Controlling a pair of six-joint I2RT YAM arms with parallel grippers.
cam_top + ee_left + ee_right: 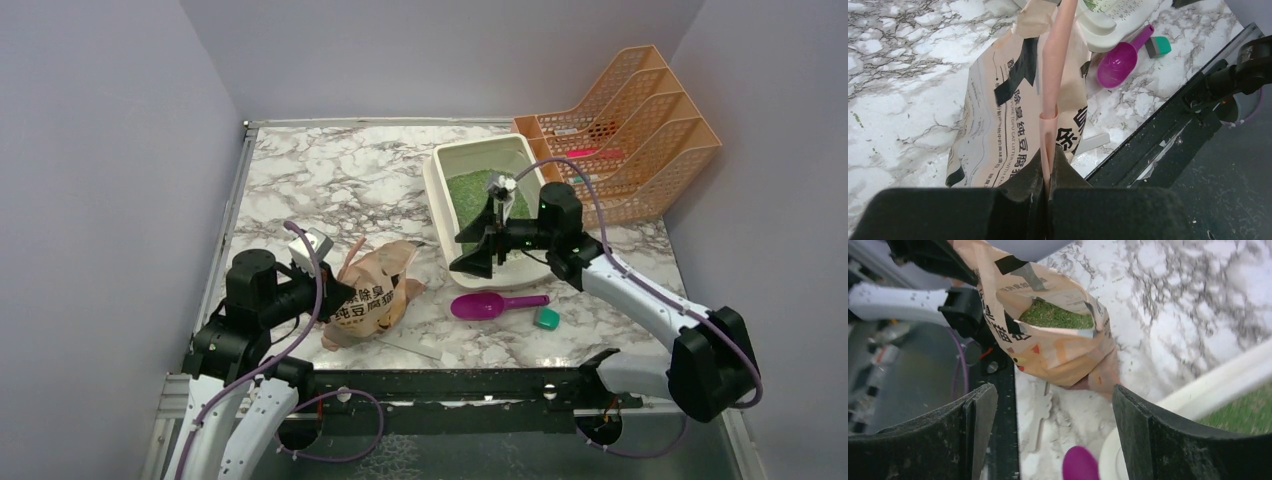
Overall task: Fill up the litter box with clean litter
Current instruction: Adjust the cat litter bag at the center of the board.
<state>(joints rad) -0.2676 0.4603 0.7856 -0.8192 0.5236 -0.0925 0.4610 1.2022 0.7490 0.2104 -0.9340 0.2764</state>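
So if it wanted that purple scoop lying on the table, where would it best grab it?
Probably by the straight handle of the magenta scoop, coming from straight above and pinching across its narrow width. It lies flat, and the bowl is wide and rounded, so harder to pinch. The open right gripper is nearest. Gripping mid-handle keeps clear of the teal block by the handle's end.

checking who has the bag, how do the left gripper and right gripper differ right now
The left gripper is shut on the pink handle of the paper bag; the right gripper is open and holds nothing. The left gripper is at the bag; the right gripper hangs by the litter box's near corner, facing the bag's open mouth. Both have black fingers.
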